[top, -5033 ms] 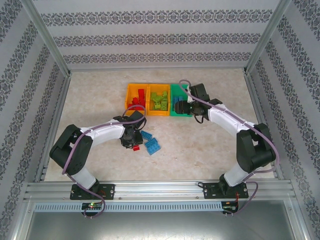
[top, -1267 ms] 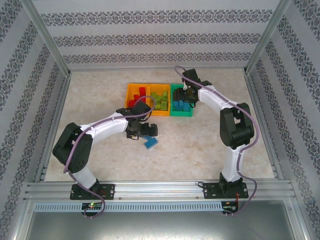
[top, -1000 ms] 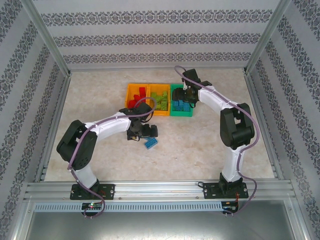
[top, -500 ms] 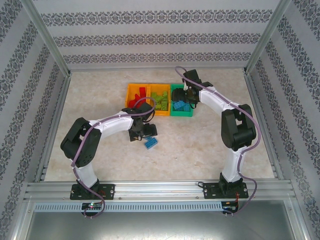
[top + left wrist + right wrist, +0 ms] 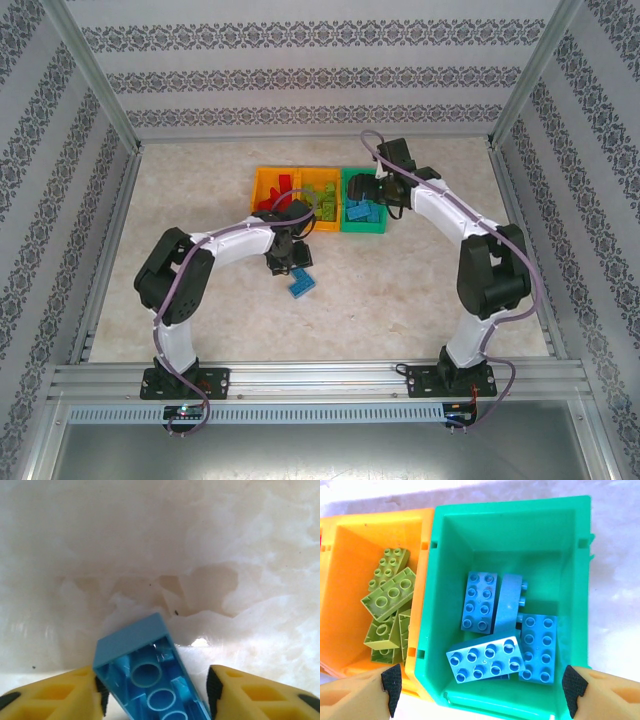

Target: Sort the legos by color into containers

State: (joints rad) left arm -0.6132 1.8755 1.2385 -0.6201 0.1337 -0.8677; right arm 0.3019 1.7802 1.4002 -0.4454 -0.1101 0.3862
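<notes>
Underside tubes of blue brick (image 5: 150,680) between left jaws, right jaws apart above green bin (image 5: 572,555), blue legos (image 5: 485,660) inside

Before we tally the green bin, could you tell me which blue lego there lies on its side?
The middle one: smooth face up, studs pointing right; the others show studs on top.

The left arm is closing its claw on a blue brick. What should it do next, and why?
Probably lift and carry it right to the green bin. The left pincer is closing around a light blue brick on bare table, and that bin has the other blue bricks.
</notes>
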